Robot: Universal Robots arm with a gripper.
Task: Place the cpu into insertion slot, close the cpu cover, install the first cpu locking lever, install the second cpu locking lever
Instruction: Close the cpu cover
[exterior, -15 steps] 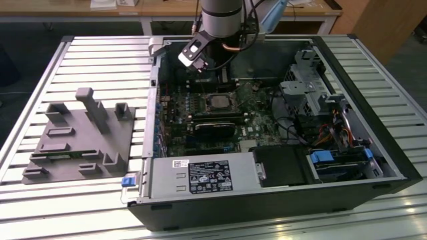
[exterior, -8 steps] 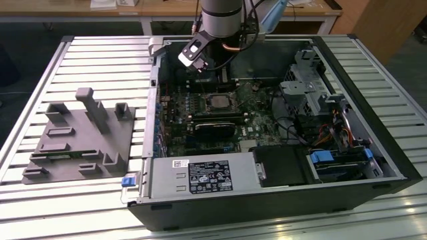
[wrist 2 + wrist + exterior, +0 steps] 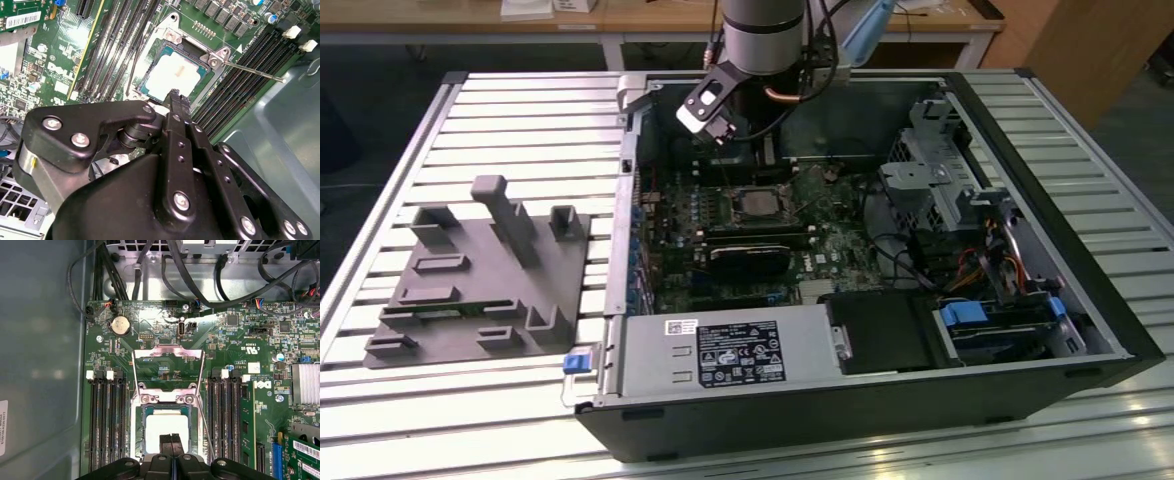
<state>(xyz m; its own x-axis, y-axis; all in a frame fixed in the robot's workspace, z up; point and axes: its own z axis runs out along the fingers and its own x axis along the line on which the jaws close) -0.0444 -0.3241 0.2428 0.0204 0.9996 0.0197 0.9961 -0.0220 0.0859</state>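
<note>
1. Your black two-finger gripper (image 3: pixel 171 439) hung low over the green board. In the first wrist view its fingers (image 3: pixel 165 446) were pressed together and carried nothing.
2. The flat square silver-grey cpu (image 3: pixel 167 422) lay right under the fingertips, already seated in the dark square insertion slot (image 3: pixel 141 430) with its thin metal rim.
3. The thin silvery cpu cover (image 3: pixel 168 352), a frame with a big square cut-out, stood swung open beyond the cpu, on the far side from your fingertips. I judged closing it to be the step in hand.
4. To do that well, you wanted to push on the frame's far bar, not on the chip. You also wanted the cover to fall squarely, so it landed on the rim all round.
5. A thin steel lever rod (image 3: pixel 206 427) ran just beside the fingers, and you needed to keep clear of it while swinging the cover.
6. The count was one cpu, one slot, one cover and one lever rod I could be sure of. I could not confirm a second.
</note>
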